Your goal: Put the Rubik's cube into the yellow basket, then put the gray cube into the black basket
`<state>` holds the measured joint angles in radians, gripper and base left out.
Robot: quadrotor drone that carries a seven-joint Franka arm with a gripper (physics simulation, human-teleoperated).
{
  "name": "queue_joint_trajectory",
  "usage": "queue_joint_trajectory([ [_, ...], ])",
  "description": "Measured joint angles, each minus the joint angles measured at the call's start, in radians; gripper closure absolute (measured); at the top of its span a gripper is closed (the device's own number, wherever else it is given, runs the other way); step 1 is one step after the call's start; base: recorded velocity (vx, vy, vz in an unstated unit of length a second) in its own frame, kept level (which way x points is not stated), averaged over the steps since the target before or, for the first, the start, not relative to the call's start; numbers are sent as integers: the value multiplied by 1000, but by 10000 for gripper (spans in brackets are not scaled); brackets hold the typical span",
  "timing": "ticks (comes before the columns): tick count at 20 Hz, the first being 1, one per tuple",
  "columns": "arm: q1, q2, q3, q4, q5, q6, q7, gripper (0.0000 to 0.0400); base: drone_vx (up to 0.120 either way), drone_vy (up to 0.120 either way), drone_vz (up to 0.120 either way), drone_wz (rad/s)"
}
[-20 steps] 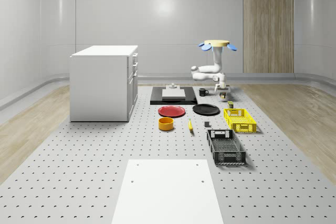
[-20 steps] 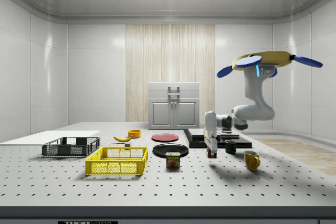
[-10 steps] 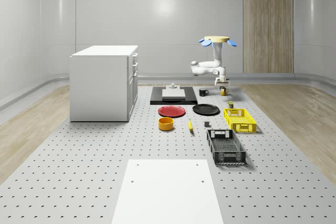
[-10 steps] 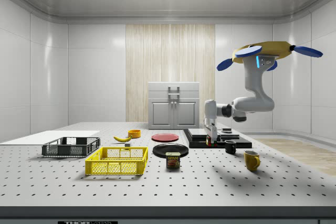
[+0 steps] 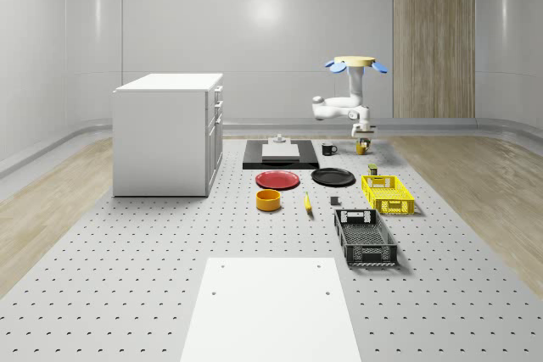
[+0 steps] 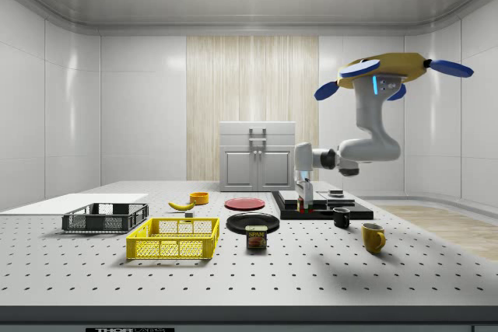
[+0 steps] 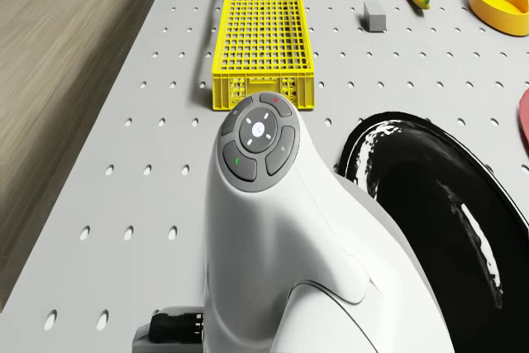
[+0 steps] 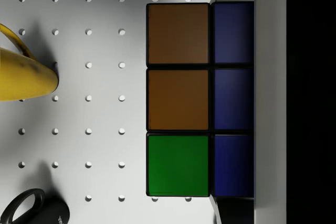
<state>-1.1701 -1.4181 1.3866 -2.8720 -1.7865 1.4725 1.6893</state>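
The gripper (image 6: 304, 206), clamped on the Rubik's cube (image 8: 199, 99), has lifted it off the counter (image 5: 170, 277), ready for carrying to the yellow basket (image 5: 387, 193).

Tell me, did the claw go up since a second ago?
Yes. In the side view the claw, holding the Rubik's cube, has risen and shifted toward the cabinet; the drone hovers above.
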Motion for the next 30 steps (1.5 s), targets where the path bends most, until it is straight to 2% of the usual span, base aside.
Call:
queue_joint_trajectory([
  [2,-1,-5,1,0,3,5,1,75,120,120,0,0],
  [30,-13,-69,12,3,30,65,11,75,120,0,0,0],
])
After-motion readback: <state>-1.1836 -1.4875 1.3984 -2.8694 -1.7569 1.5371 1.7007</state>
